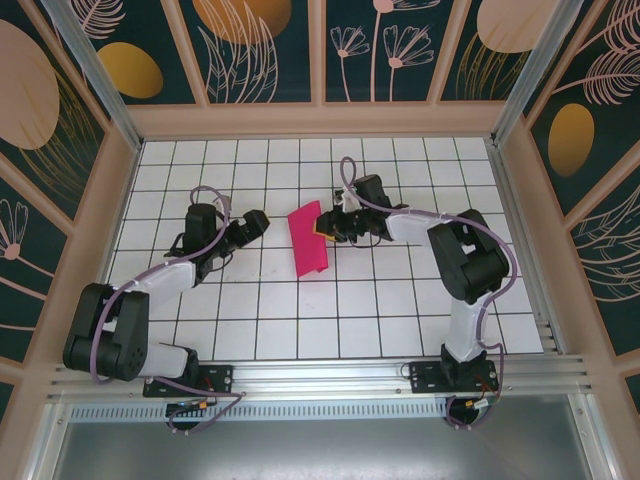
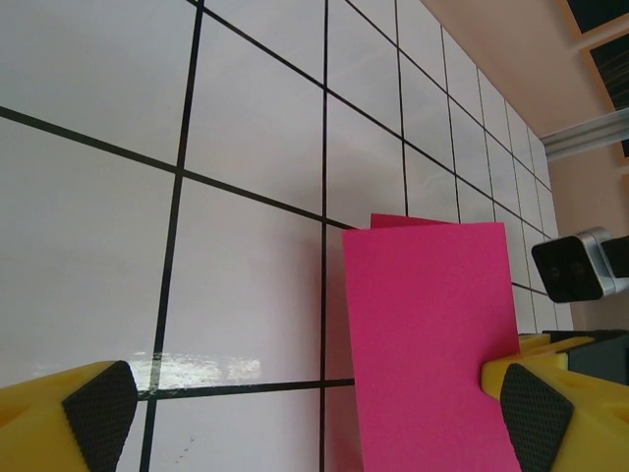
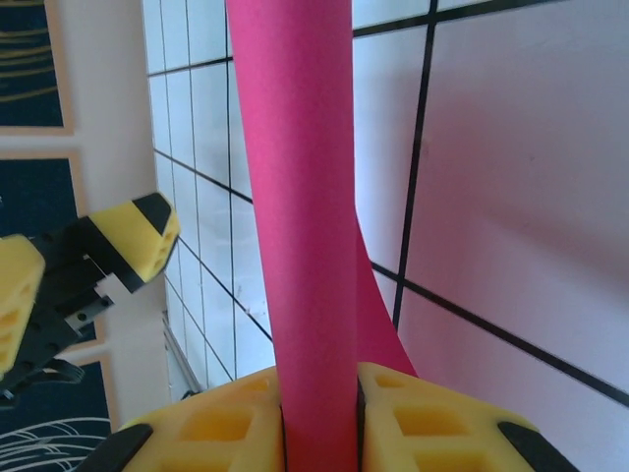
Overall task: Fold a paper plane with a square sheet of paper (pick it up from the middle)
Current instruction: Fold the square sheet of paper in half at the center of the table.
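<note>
The magenta-pink square sheet of paper [image 1: 308,240] lies near the table's middle, doubled over into a long rectangle rather than a plane shape. My right gripper [image 1: 326,228] is shut on its right edge. In the right wrist view the sheet [image 3: 295,197] runs up between the yellow fingers [image 3: 432,423] as a rounded loop, with a second layer curling off to the right. My left gripper [image 1: 256,222] stands open about one grid square left of the paper. In the left wrist view the sheet [image 2: 428,334] reaches between its wide-apart pads [image 2: 98,408], nearer the right one.
The white gridded tabletop [image 1: 380,310] is walled by a pale frame and patterned panels [image 1: 270,50]. The left gripper's black-and-yellow fingers [image 3: 128,241] show beyond the paper in the right wrist view. The right arm's wrist camera [image 2: 575,265] sits just behind the sheet.
</note>
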Action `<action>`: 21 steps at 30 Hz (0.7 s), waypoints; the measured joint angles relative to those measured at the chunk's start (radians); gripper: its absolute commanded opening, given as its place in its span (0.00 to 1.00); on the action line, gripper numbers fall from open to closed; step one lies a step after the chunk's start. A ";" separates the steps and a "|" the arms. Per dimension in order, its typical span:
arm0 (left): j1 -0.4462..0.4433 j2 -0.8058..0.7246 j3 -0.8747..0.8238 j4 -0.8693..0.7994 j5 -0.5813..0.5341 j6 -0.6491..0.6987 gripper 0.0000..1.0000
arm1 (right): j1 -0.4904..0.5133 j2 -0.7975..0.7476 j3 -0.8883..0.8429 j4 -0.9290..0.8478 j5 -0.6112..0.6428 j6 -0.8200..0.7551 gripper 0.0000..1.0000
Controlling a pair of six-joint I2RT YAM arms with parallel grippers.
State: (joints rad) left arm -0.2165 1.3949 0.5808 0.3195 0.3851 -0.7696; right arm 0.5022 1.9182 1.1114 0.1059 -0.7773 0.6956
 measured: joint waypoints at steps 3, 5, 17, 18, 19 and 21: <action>-0.006 0.007 0.000 0.014 0.000 -0.007 0.97 | -0.010 0.013 -0.008 0.049 -0.041 0.038 0.24; -0.009 0.009 0.000 0.022 0.000 -0.011 0.97 | -0.011 0.019 -0.008 0.056 -0.055 0.048 0.24; -0.022 0.026 0.000 0.044 -0.002 -0.026 0.99 | -0.013 0.047 0.033 -0.060 0.033 -0.017 0.26; -0.024 0.026 0.000 0.045 -0.003 -0.026 0.99 | -0.013 0.052 0.040 -0.077 0.052 -0.031 0.27; -0.026 0.026 0.000 0.045 -0.003 -0.027 0.98 | -0.013 0.059 0.048 -0.098 0.072 -0.044 0.27; -0.027 0.026 0.000 0.045 -0.002 -0.029 0.99 | -0.013 0.068 0.056 -0.136 0.112 -0.067 0.28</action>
State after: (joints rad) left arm -0.2440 1.4204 0.5808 0.3649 0.3828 -0.7982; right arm 0.4896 1.9858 1.1679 -0.0299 -0.6655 0.6285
